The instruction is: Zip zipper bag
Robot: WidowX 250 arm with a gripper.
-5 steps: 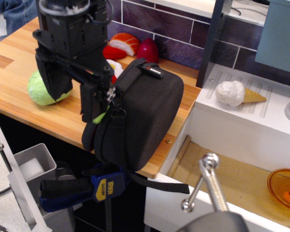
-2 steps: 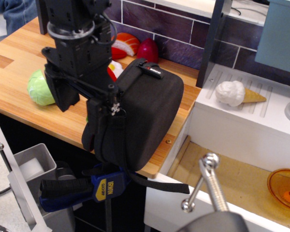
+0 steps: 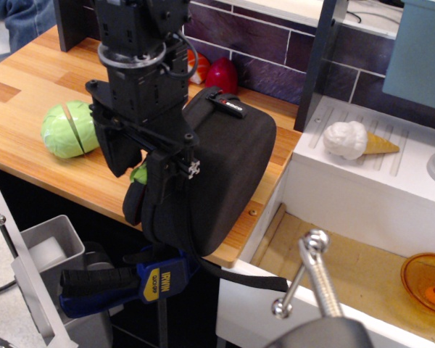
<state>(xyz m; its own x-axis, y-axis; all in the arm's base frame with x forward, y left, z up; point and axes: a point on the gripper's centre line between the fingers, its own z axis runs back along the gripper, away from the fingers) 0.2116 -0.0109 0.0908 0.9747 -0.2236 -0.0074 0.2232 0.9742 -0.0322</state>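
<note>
zipper bag (image 3: 217, 174): black, upright at wooden counter (image 3: 29, 87) front edge, overhanging. gripper (image 3: 141, 174): against bag's left side by lime-green pull tab (image 3: 138, 175); jaw opening cannot be told, possibly pinching tab.

Even, soft light is spread over the scene, with the wooden counter (image 3: 29, 94) shown bright and warm. Little detail is held in the black zipper bag (image 3: 225, 174). The metal faucet (image 3: 315, 279) at the near edge is rendered blurred. Slight softness is seen throughout.
</note>
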